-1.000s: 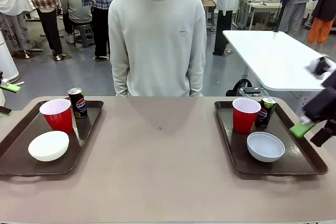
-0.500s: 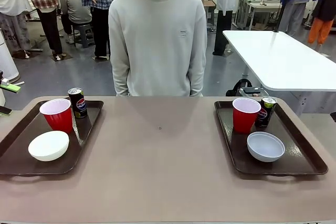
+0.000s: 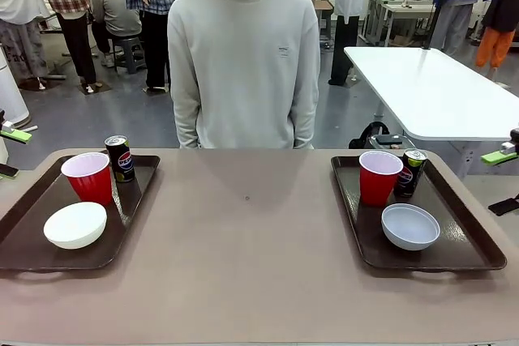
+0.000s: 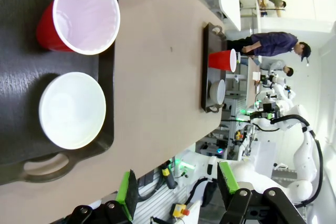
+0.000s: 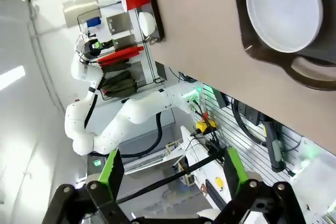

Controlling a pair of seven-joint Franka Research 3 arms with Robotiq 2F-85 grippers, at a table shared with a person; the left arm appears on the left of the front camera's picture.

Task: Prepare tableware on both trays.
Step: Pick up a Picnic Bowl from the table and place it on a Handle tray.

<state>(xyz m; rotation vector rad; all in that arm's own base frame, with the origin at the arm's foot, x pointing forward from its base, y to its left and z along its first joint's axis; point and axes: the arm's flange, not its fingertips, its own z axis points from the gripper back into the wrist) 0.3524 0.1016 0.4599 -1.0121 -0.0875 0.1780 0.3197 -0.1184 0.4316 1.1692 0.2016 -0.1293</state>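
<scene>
On the beige table [image 3: 251,265] you have two large dark brown rectangular plastic trays with raised rims, one at each end, well apart. The left tray [image 3: 24,261] carries a red plastic cup with a white inside [image 3: 87,177] at its far part, a slim dark drink can [image 3: 120,158] just behind and beside that cup, and a white round bowl [image 3: 75,224] nearer your side. The right tray [image 3: 466,257] holds the matching set: a second red plastic cup [image 3: 379,176], a second slim dark can [image 3: 410,173] just to its right, possibly touching it, though you cannot be sure from the front, and a pale grey-blue round bowl [image 3: 410,226] in front of them. All stand upright. A person in a pale grey sweatshirt [image 3: 243,62] stands at the far side of the table, hands out of sight. In the left wrist view, the left gripper [image 4: 176,190] hangs off the table's near edge with its jaws spread wide and nothing between them, looking along the table past the left cup and white bowl. The right gripper [image 5: 170,169] likewise has its jaws parted and empty, off the table's edge beside the right tray's cut-out handle [image 5: 315,74]; at the front view's right border you see one green pad [image 3: 499,156].
</scene>
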